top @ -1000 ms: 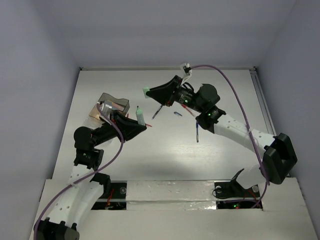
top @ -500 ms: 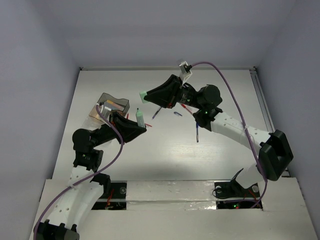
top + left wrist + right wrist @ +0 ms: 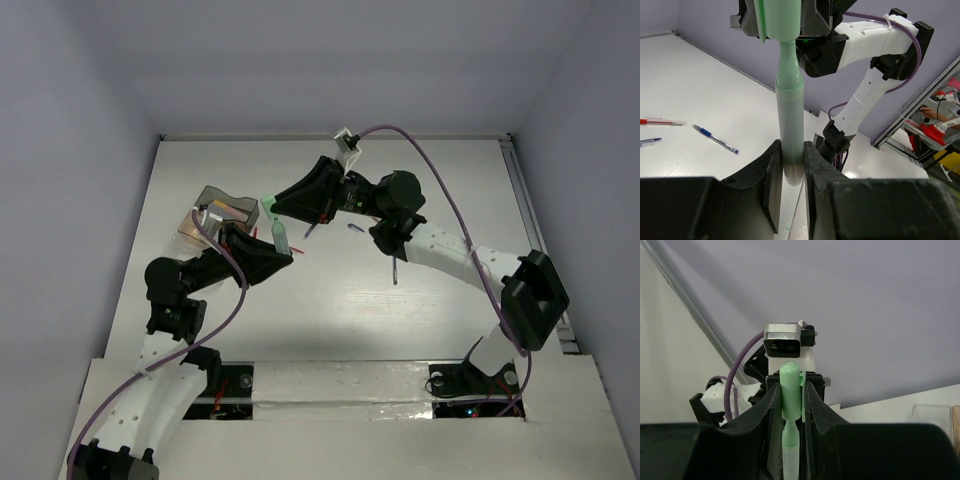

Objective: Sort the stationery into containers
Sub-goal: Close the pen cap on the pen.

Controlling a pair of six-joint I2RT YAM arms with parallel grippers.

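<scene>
Two grippers: both clamped.
Left gripper [image 3: 790, 156]: grips green highlighter [image 3: 789, 110], upright.
Right gripper [image 3: 791, 396]: pinches green cap [image 3: 790, 382], at 12 o'clock above, meeting highlighter's tip.

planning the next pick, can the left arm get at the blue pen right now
Probably not: its end effector is shut on the green highlighter, leaving no grip for the blue pen.

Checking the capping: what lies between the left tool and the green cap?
The green highlighter, its bare tip pointing at the green cap; left wrist view.
</scene>
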